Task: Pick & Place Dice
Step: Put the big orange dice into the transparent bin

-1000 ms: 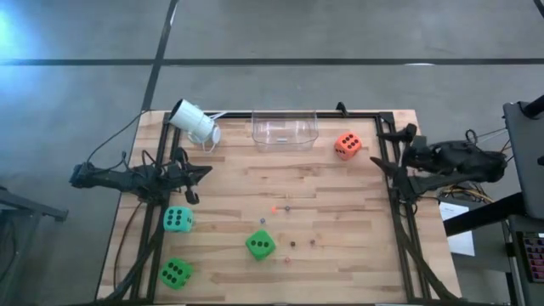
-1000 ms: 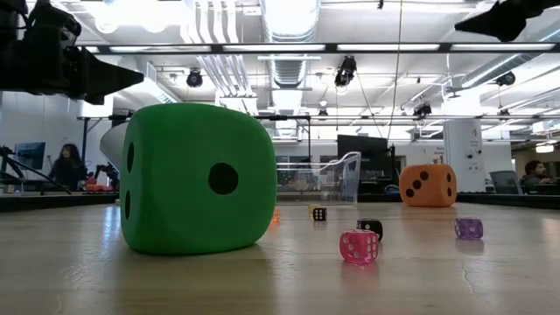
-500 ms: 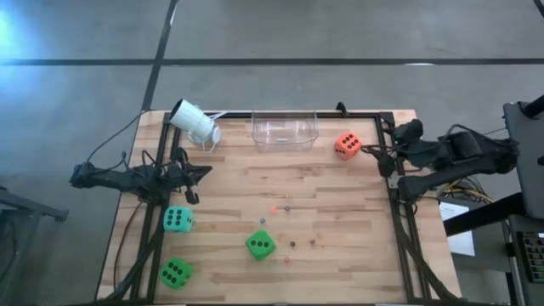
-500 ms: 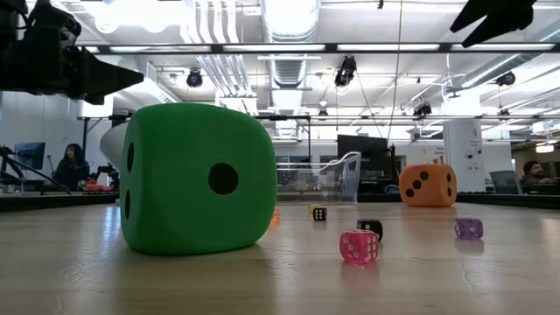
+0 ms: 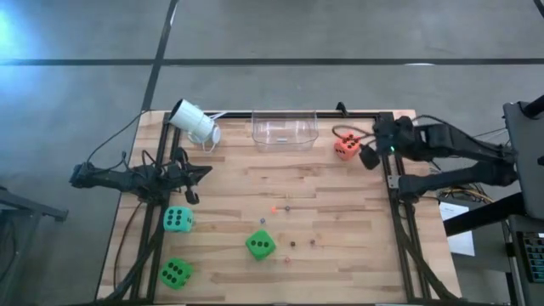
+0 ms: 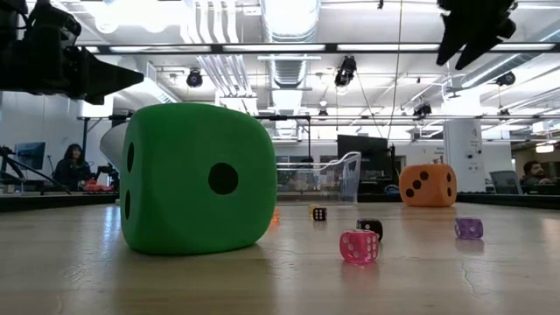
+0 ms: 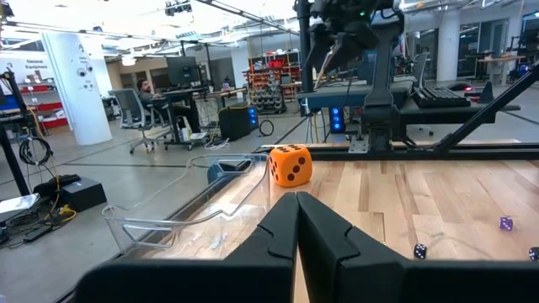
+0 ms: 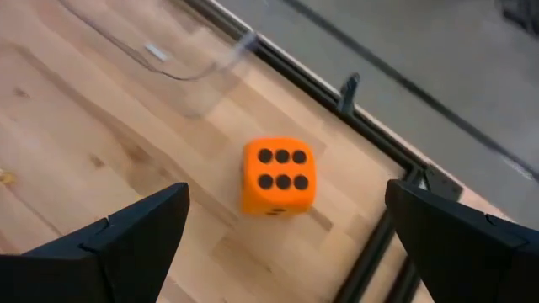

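Note:
The orange-red die (image 5: 344,147) sits on its flat face at the table's far right, six pips up in the right wrist view (image 8: 279,175). My right gripper (image 5: 358,146) hovers open above it, slanting down, its fingers (image 8: 286,192) wide apart on either side and touching nothing. A green die (image 5: 260,246) rests mid-table, a teal one (image 5: 177,219) and another green one (image 5: 175,272) at the near left. Several tiny dice (image 5: 287,208) lie scattered between them. My left gripper (image 5: 200,172) waits shut at the table's left edge, pointing level (image 7: 296,206).
A clear plastic tray (image 5: 285,129) stands at the far edge, left of the orange-red die. A white cup (image 5: 194,121) lies on its side at the far left corner. Black frame rails (image 5: 398,212) run along the table's left, right and far sides.
My right gripper has swung from the table's right edge toward the orange-red die, sinking a little and tipping from level to slanting down. It has stayed open. The dice have not moved.

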